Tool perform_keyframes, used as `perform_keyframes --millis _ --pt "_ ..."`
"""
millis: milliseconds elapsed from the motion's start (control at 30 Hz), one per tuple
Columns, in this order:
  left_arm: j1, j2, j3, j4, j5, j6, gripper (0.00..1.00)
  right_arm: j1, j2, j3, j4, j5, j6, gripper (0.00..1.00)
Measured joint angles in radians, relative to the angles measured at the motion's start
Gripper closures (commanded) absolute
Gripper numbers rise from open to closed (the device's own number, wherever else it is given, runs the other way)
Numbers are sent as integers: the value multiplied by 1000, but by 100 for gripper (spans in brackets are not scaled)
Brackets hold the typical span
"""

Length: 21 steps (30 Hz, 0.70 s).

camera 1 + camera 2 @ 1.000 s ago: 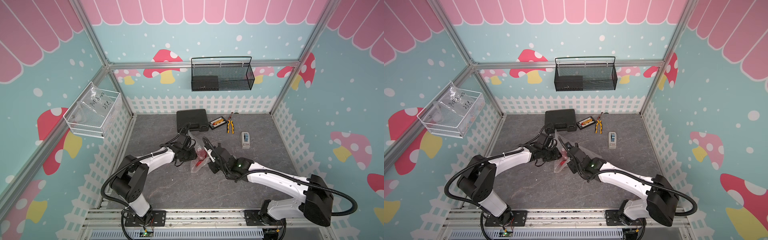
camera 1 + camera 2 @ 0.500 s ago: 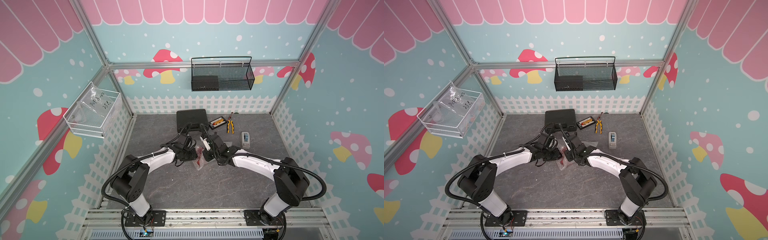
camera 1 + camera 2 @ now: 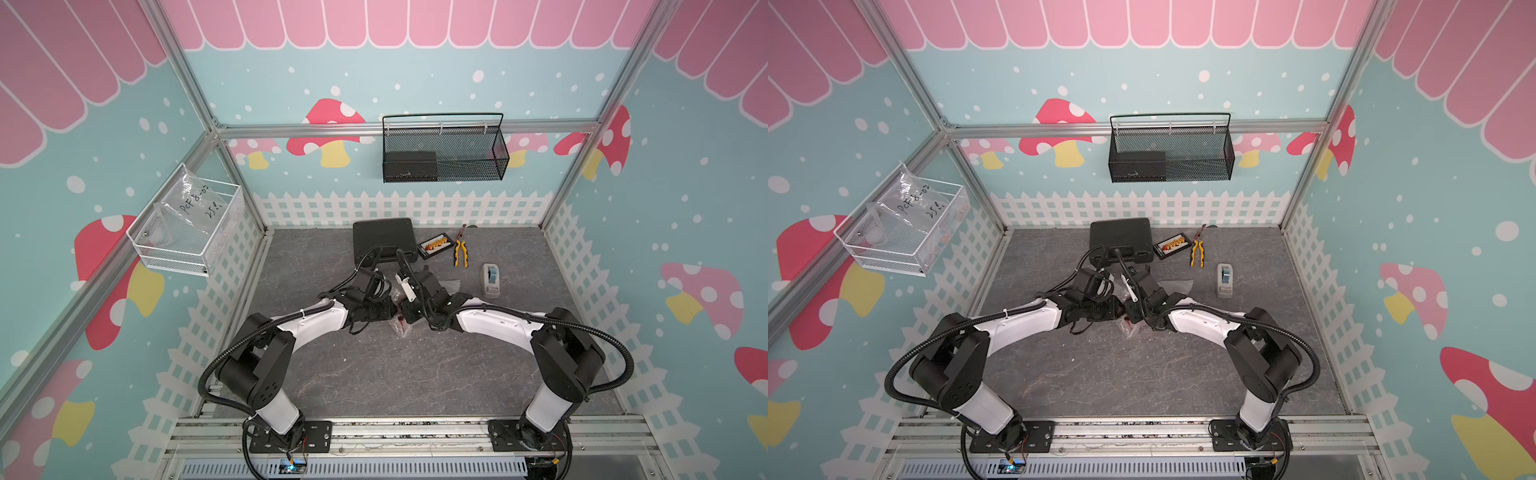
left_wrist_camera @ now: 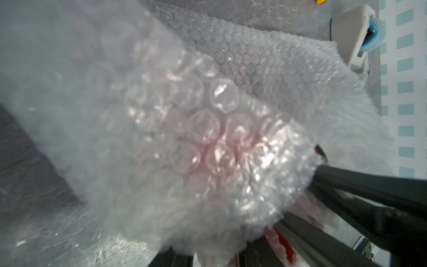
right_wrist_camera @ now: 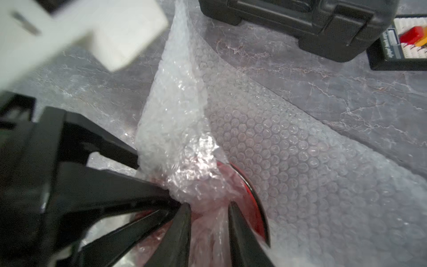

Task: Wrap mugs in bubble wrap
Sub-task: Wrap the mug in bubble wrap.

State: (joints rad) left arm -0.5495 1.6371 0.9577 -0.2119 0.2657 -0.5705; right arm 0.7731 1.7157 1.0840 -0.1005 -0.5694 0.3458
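The red mug lies on the table under the bubble wrap, with only its dark rim and some red showing. In both top views just a sliver of the mug shows between the two grippers. My left gripper is shut on a bunched fold of bubble wrap at the mug, and its fingers reach in beside my right gripper. My right gripper stands open at the mug's mouth with gathered wrap between its fingers. The grippers nearly touch.
A grey-white tape dispenser stands to the right. A black case, a small parts box and yellow pliers lie at the back. A black mesh basket hangs on the back wall and a white one on the left.
My right arm has folded in and its gripper has moved back and left, close against the left gripper. Its jaws have parted. The left arm has stayed put.
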Motion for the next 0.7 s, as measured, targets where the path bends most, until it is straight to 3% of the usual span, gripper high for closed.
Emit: perform_keyframes --millis 167,367,700 --pt "-3 -12 -6 12 15 8 65 -1 3 -10 2 19 6 83" --pt "-6 -39 -41 45 48 14 61 -1 4 -10 22 -12 40 84" --pt "-13 -43 -50 59 55 14 65 -12 0 -34 87 -59 115 84"
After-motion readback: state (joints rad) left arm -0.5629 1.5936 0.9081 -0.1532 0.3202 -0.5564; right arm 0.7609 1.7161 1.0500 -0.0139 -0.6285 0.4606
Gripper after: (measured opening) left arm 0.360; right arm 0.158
